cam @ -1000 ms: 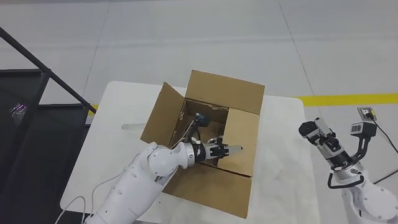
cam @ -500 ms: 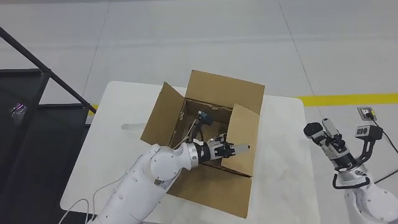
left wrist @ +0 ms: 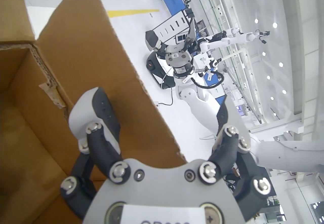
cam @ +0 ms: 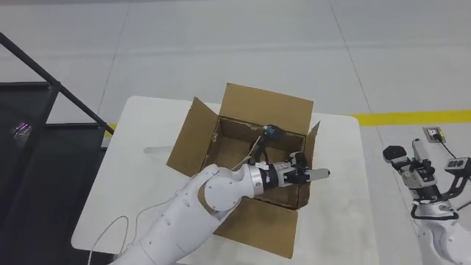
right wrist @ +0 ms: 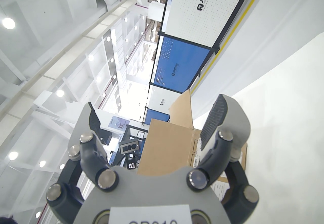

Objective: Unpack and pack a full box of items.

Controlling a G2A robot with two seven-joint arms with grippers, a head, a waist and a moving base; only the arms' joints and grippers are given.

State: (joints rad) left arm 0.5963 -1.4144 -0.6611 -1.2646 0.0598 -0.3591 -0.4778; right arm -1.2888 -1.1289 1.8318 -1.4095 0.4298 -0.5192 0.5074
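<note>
An open cardboard box (cam: 243, 151) stands in the middle of the white table (cam: 140, 184); what it holds is hidden by the arm and its walls. My left arm lies across the box, and my left gripper (cam: 318, 172) pokes out over the right wall. In the left wrist view this gripper (left wrist: 164, 118) is open, one finger inside and one outside the right flap (left wrist: 101, 57), which stands nearly upright (cam: 314, 134). My right gripper (cam: 406, 151) hangs open beyond the table's right edge, far from the box (right wrist: 167, 149), with nothing between its fingers (right wrist: 220, 113).
The far flap (cam: 268, 107) and the left flap (cam: 188, 136) stand open; the near flap (cam: 254, 228) hangs over the front. A black frame (cam: 44, 81) borders the table's left side. Bare tabletop lies to the left and right of the box.
My left gripper has swept to the right across the box, and the right flap has gone from folded inward to nearly upright. My right arm has drawn back to the right, off the table.
</note>
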